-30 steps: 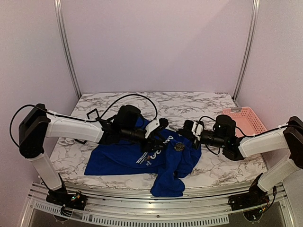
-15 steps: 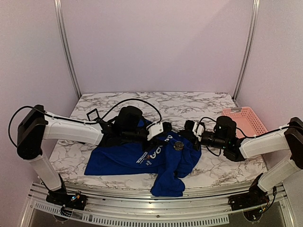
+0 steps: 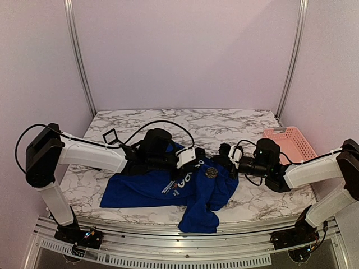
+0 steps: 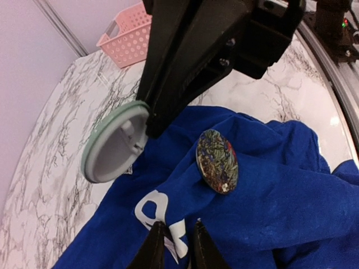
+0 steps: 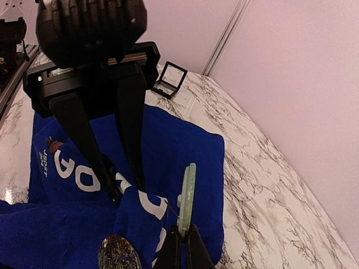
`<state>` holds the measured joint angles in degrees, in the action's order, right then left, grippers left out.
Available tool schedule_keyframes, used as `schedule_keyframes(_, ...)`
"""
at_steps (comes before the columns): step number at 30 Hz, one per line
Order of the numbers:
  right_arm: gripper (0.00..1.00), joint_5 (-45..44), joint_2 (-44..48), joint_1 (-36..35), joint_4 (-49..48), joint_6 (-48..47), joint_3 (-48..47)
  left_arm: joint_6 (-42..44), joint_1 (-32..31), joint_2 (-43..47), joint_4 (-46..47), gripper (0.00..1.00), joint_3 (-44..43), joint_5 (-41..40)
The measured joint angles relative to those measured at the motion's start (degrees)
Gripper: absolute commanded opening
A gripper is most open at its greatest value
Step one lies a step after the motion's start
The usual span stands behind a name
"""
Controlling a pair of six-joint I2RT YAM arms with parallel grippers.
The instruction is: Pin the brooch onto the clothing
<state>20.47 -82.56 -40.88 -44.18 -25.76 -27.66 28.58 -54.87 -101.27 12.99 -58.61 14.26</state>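
Blue shirt [image 3: 140,189] lies crumpled on the marble table [image 3: 224,120], its white lettering partly folded under. Brooch [image 4: 217,161] is a small round dark piece with a flowery, glinting face. It sits tilted on a raised fold of the shirt, just beside the lettering, between the two arms and held by neither. Left gripper [image 4: 175,250] comes in low from the left, fingers nearly together, with a ridge of blue cloth and a bit of white letter nipped between the tips, close beside the brooch. Right gripper [image 5: 180,250] is closed tight on the rim of a pale green disc [image 4: 112,148], held up on edge above the shirt just beyond the brooch. Whether the disc touches the cloth cannot be told. Pink basket [image 3: 291,143] stands at the table's far right, well apart. A small black square box [image 5: 170,79] lies open on the marble past the shirt's far-left edge.
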Motion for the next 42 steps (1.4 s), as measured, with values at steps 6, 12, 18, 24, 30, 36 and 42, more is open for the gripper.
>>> schedule_keyframes(6,0.00,0.04,-0.09,-0.04,-0.07,-0.02,0.00,-1.66,-0.02,0.02,1.79,0.00,0.00,2.47)
schedule_keyframes(12,0.00,-0.17,-0.13,-1.14,-0.28,-0.50,0.04,-8.11,0.02,0.24,0.35,0.00,-0.57,4.96)
schedule_keyframes(18,0.00,-0.35,-0.13,-2.12,-1.38,-1.49,1.07,-14.91,0.15,1.33,-2.29,0.00,-2.08,7.50)
schedule_keyframes(24,0.00,-0.72,-0.15,-2.56,-1.40,-1.79,2.12,-17.33,0.31,2.10,-3.26,0.00,-2.43,8.22)
schedule_keyframes(30,0.00,-1.79,-0.11,-3.19,-1.73,-2.10,2.69,-18.45,0.39,2.10,-3.82,0.00,-2.54,8.24)
schedule_keyframes(36,0.00,-3.69,0.76,-4.11,-2.21,-2.19,3.08,-19.02,0.42,2.10,-3.96,0.00,-2.73,8.17)
schedule_keyframes(42,0.00,-5.64,5.35,-4.39,-2.12,-1.84,3.67,-18.58,0.61,2.23,-4.79,0.02,-2.78,8.48)
